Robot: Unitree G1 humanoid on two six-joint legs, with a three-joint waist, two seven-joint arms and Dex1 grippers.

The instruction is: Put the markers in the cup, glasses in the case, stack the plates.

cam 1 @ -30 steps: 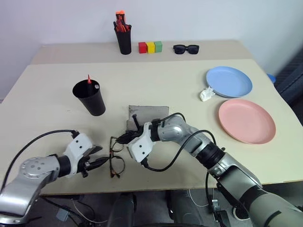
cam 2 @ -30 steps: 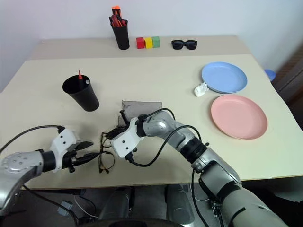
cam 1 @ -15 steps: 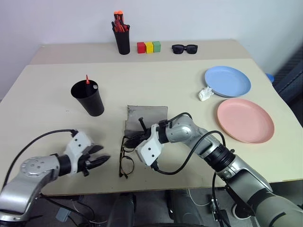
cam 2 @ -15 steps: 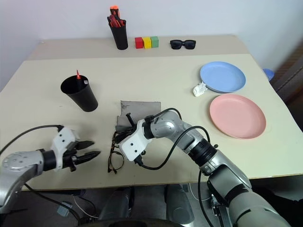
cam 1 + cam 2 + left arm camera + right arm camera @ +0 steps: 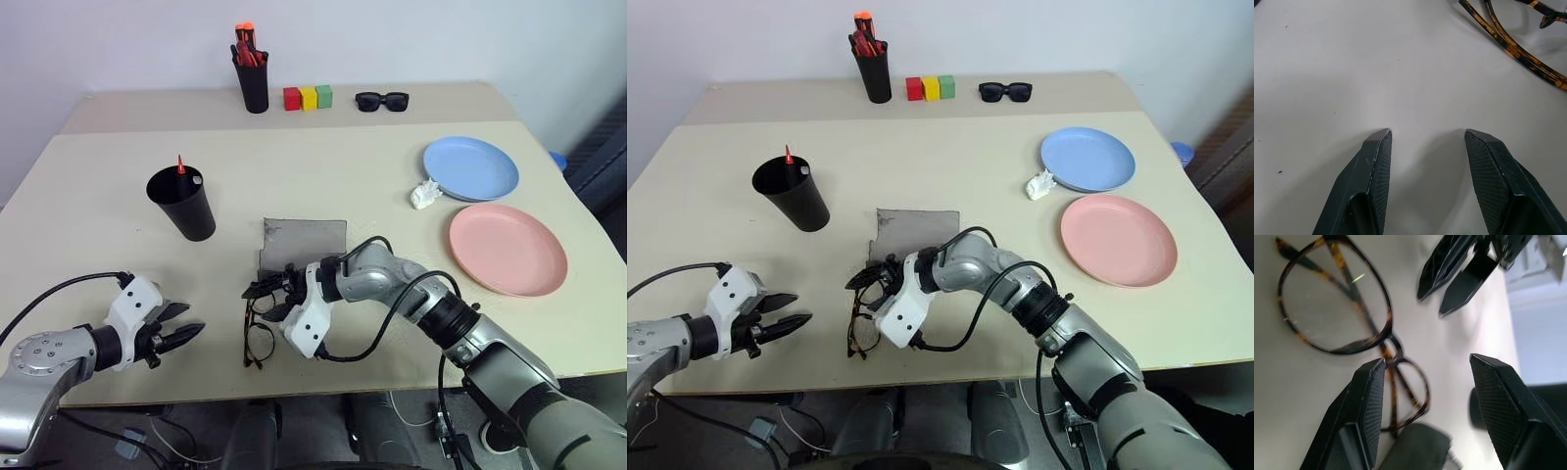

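Two pincers (image 5: 186,330) (image 5: 269,299) agape over beige table (image 5: 392,245), white wall (image 5: 441,39) behind.

Thin tortoiseshell-brown plastic glasses (image 5: 1347,328): glossy mottled frames, clear shiny lenses. Grey rectangular felt case (image 5: 304,242): fuzzy, matt cloth. Wide tapered black cup (image 5: 183,204): matt, smooth plastic look. Light blue round plate (image 5: 471,167) and pink round plate (image 5: 507,249): 2 smooth, satin-matt surfaces. Beige table top (image 5: 1327,63): smooth, matt, faintly specked. Black fingers (image 5: 1374,171): fine cross-hatched rubbery pads, dull sheen. Chunky black sunglasses (image 5: 384,100): glossy plastic.
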